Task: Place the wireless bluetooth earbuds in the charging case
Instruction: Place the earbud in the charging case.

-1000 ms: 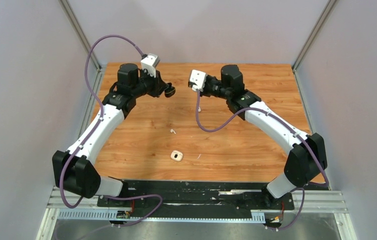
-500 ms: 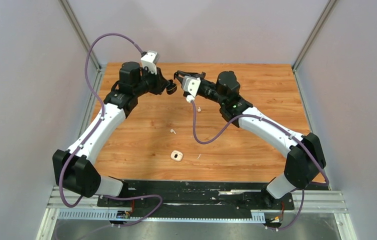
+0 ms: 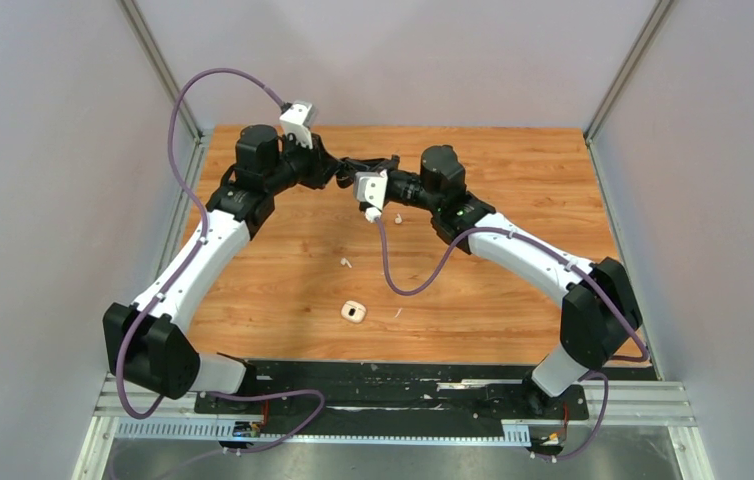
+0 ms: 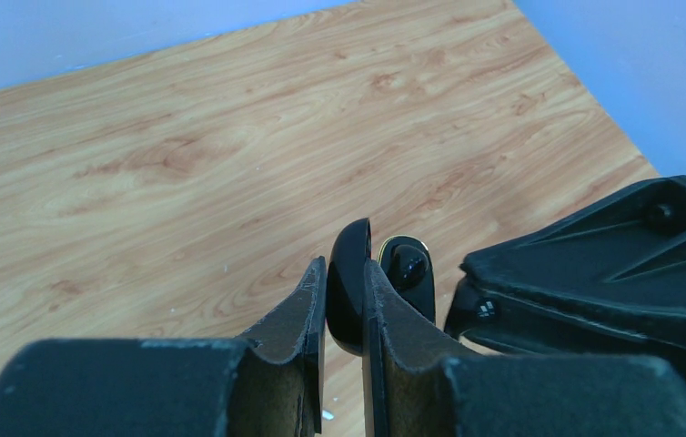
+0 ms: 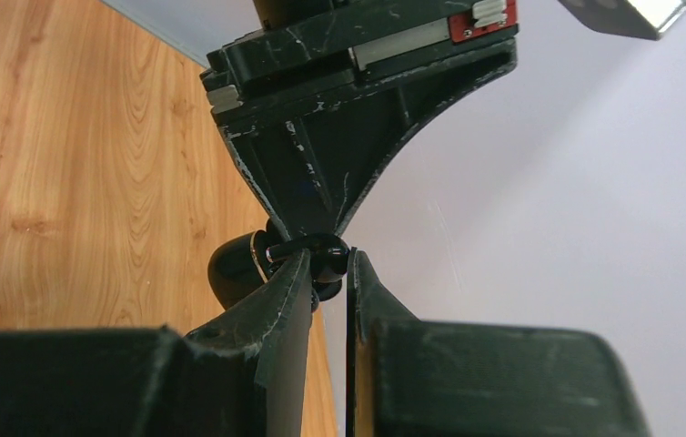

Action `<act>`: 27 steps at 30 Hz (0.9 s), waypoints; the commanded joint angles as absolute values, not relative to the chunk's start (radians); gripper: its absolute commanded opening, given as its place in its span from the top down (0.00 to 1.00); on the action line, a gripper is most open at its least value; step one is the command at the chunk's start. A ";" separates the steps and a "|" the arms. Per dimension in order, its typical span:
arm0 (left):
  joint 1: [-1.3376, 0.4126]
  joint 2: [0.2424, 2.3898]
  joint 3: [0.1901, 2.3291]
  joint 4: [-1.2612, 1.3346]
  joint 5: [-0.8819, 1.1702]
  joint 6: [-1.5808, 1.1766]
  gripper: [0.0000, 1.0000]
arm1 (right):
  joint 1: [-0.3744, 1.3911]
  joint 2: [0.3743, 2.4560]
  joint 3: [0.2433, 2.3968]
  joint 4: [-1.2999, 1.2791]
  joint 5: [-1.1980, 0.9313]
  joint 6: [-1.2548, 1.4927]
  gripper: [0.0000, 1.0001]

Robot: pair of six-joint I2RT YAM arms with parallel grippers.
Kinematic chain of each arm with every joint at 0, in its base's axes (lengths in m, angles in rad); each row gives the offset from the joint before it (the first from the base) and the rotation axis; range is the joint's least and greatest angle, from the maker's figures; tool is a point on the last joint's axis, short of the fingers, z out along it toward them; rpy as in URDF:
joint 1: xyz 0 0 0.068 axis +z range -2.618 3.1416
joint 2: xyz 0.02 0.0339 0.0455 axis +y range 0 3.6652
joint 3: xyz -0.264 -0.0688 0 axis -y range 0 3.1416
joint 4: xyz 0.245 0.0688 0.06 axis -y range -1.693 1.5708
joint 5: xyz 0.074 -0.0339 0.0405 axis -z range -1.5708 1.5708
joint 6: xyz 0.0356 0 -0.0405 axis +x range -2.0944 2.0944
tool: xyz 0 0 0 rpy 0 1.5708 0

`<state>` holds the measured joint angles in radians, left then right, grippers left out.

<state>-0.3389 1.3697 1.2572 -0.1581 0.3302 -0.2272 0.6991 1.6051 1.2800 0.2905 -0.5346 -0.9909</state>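
1. black earbud (image 4: 408, 264): in the left wrist view you see one glossy black bud sitting in a pocket of the open black case (image 4: 348, 300).
2. the black case is held off the table (image 3: 513, 290), above its far middle. one thin shell of it stands upright between the left fingers.
3. left gripper (image 4: 345, 273): clenched on that shell, with a finger pressed flat against each face.
4. right gripper (image 5: 328, 264): note that it comes in from the opposite side, tip to tip with the left gripper. its fingers are drawn almost together and pinch a small black piece (image 5: 326, 259) right at the case.
5. you cannot tell from these views whether that pinched piece is the bud in the pocket or another one; it is dark and partly hidden.
6. in the top view the two grippers meet at one spot, and the case is hidden between them.
7. white earbuds: one (image 3: 345, 263) lies on the wood near the table's middle, and another (image 3: 398, 217) lies farther back, just beside the right arm's cable. both are well apart from the grippers.
8. white case (image 3: 354, 312): it lies open on the table nearer the arm bases, close to the first white bud but not touching it.
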 commanded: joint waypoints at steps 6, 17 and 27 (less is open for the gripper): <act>-0.344 1.325 1.246 -0.075 0.427 -0.228 1.00 | 0.716 1.631 1.338 0.273 -0.577 -1.086 1.00; -0.344 1.327 1.243 -0.073 0.427 -0.220 1.00 | 0.717 1.641 1.355 0.244 -0.551 -1.185 1.00; -0.344 1.337 1.261 -0.069 0.410 -0.230 1.00 | 0.709 1.643 1.362 0.198 -0.560 -1.223 1.00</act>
